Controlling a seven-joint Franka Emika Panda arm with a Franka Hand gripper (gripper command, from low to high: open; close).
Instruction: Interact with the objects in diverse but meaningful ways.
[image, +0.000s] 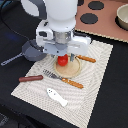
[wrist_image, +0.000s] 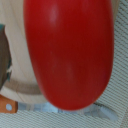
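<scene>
The desk (image: 12, 95) carries a striped placemat (image: 95, 75) with a round wooden plate (image: 75, 70) at its middle. The arm's hand (image: 63, 56) hangs over the plate, apparently holding the red tomato (image: 62, 60); a fork (image: 60, 78) lies at six o'clock. Lowering straight and releasing gently would probably stop any rolling.

Red tomato (image: 62, 60) sat on plate mid-mat; white fish piece (image: 56, 96) lay near edge; grey pan (image: 26, 51) at exterior view's left; brown-handled utensil (image: 30, 78) across plate from fork.
</scene>
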